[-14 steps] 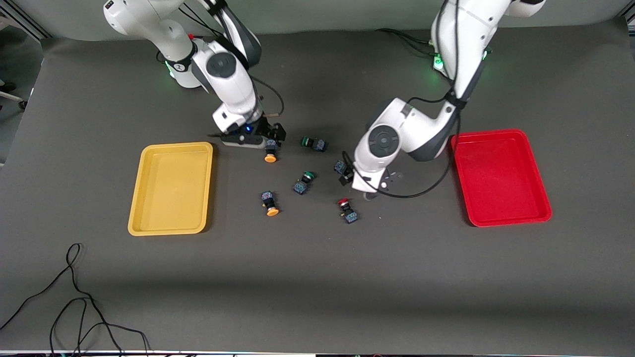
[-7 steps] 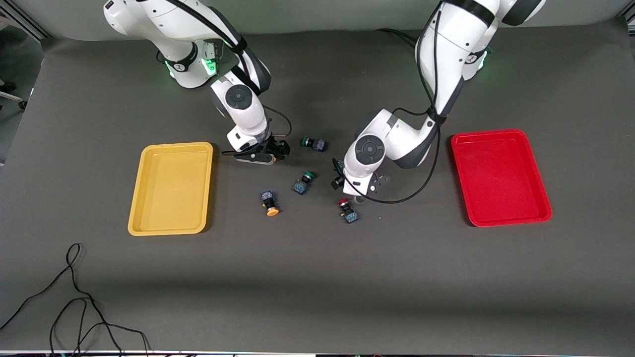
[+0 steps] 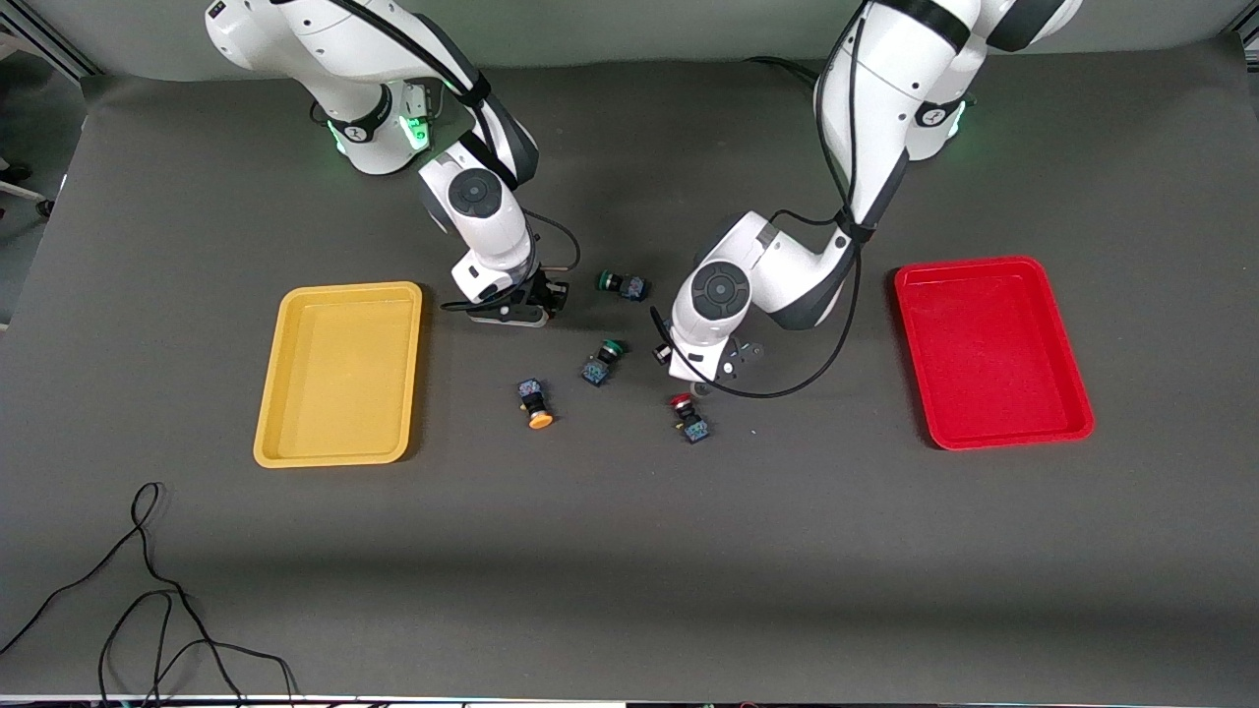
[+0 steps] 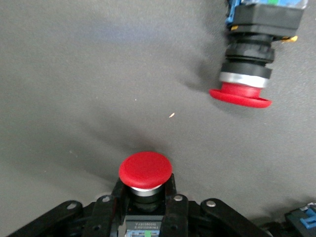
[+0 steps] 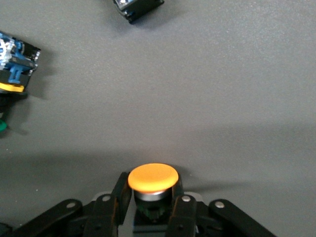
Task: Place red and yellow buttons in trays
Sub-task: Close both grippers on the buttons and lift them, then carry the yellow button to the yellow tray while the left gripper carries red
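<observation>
My right gripper (image 3: 536, 303) is shut on a yellow-capped button (image 5: 153, 178), held cap outward over the table between the yellow tray (image 3: 339, 372) and the middle. The hand hides this button in the front view. My left gripper (image 3: 691, 377) is shut on a red-capped button (image 4: 145, 170) over the middle of the table. A second red button (image 3: 689, 416) lies on its side just nearer the camera; it also shows in the left wrist view (image 4: 244, 74). A second yellow button (image 3: 536, 403) lies on the table. The red tray (image 3: 993, 349) is empty, as is the yellow one.
Two green-capped buttons lie on the table, one (image 3: 620, 285) between the two hands and one (image 3: 602, 362) beside my left gripper. A black cable (image 3: 148, 590) lies at the near corner toward the right arm's end.
My left hand has come down and closed on the red button. My right hand has come down over the yellow button, so it no longer shows in the front view.
</observation>
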Controlling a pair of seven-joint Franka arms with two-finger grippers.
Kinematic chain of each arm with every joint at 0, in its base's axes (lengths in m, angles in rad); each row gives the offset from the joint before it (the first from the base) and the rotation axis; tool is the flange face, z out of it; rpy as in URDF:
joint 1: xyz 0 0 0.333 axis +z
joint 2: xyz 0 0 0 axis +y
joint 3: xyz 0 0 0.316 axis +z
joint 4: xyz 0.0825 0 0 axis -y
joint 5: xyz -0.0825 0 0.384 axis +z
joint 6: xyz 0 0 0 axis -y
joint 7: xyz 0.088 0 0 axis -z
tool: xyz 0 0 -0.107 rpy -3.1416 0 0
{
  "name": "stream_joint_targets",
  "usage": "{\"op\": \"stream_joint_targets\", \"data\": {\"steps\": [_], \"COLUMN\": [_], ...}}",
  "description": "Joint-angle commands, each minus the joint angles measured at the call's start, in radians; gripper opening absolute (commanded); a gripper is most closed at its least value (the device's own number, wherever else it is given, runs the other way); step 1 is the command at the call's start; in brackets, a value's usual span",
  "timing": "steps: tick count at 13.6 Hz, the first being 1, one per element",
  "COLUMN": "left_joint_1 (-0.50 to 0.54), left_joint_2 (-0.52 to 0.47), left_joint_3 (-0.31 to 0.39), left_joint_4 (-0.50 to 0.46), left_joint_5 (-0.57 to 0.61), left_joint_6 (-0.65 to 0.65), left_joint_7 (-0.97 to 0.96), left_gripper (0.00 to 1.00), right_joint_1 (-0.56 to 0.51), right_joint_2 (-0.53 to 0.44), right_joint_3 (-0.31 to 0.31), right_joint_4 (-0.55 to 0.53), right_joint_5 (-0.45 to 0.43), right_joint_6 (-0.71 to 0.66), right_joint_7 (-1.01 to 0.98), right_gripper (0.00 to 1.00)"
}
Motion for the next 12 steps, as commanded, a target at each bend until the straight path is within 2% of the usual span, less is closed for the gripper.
{"op": "stream_joint_targets", "data": {"steps": [1,3,6,8,10,12], "left_joint_1": [0.01,0.092,0.23,0.347,0.462,0.52], "left_joint_2": [-0.073,-0.153,-0.29,-0.391,-0.452,-0.492], "left_joint_3": [0.028,0.03,0.033,0.031,0.031,0.034], "left_joint_4": [0.029,0.032,0.002,-0.094,-0.215,-0.34], "left_joint_5": [0.022,0.027,0.034,0.102,0.143,0.169], "left_joint_6": [-0.144,-0.314,-0.514,-0.551,-0.506,-0.425], "left_joint_7": [0.025,0.15,0.356,0.543,0.628,0.729], "left_gripper": [0.0,0.0,0.0,0.0,0.0,0.0], "right_joint_1": [0.007,0.0,-0.003,-0.003,-0.003,-0.003], "right_joint_2": [-0.02,-0.078,-0.126,-0.13,-0.162,-0.191], "right_joint_3": [-0.012,-0.024,-0.06,-0.116,-0.226,-0.384], "right_joint_4": [0.016,0.062,0.227,0.361,0.415,0.412], "right_joint_5": [-0.02,-0.02,-0.019,-0.013,-0.01,-0.01], "right_joint_6": [-0.026,-0.151,-0.451,-0.636,-0.725,-0.729], "right_joint_7": [-0.045,-0.065,-0.12,-0.219,-0.424,-0.692], "right_gripper": [0.06,0.06,0.06,0.06,0.06,0.06]}}
